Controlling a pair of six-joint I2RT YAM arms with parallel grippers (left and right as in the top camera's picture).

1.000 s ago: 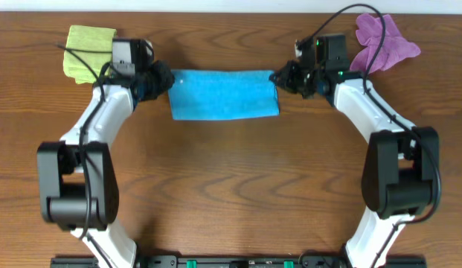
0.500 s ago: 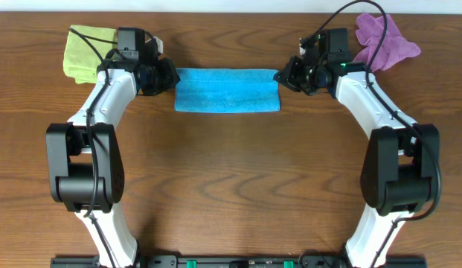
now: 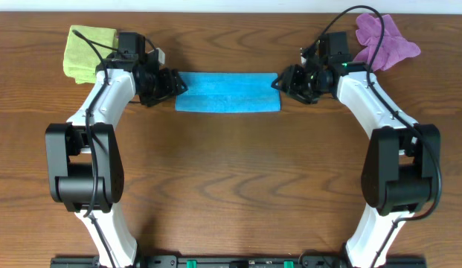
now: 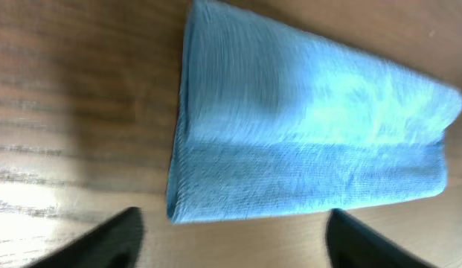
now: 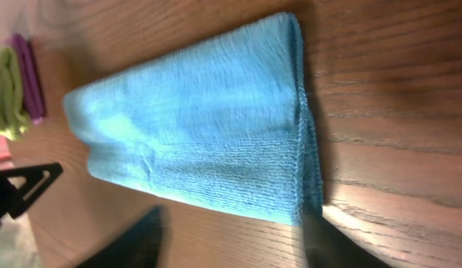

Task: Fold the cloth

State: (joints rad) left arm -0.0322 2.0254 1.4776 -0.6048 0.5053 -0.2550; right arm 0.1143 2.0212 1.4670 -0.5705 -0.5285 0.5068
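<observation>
Brown wood-grain table [image 3: 231, 171] filled the overhead view. Nearest to us, at its front edge, the left arm [image 3: 80, 175] and the right arm [image 3: 400, 175] stood well apart, each a black joint block with a white link slanting inward and away.

Farther on, between the two wrists, we found the sky-blue cloth [image 3: 228, 91] lying flat on the wood as a long, narrow, folded band running left to right. The left gripper [image 3: 175, 83] sat at its left short end and the right gripper [image 3: 281, 80] at its right short end, their black heads crowding both ends from above.

From the left wrist, the left gripper [image 4: 232, 220] had its jaws spread wide. Its dark, blurred fingers [image 4: 115, 238] showed only at the lower corners, and the sky-blue cloth [image 4: 305, 141] lay on the table just beyond them, pinched by neither. A doubled layer showed along its near edge. From the right wrist we saw much the same: the right gripper [image 5: 236, 223] parted and holding nothing, with the sky-blue cloth [image 5: 208, 141] resting just ahead of its fingers [image 5: 134, 240].

Farthest off, near the table's back edge, a lime-green cloth [image 3: 83, 48] lay behind the left wrist, which hid its right side. A purple cloth [image 3: 390, 37] lay crumpled just beside the right wrist. Black cables [image 3: 342, 16] looped across both of these cloths.
</observation>
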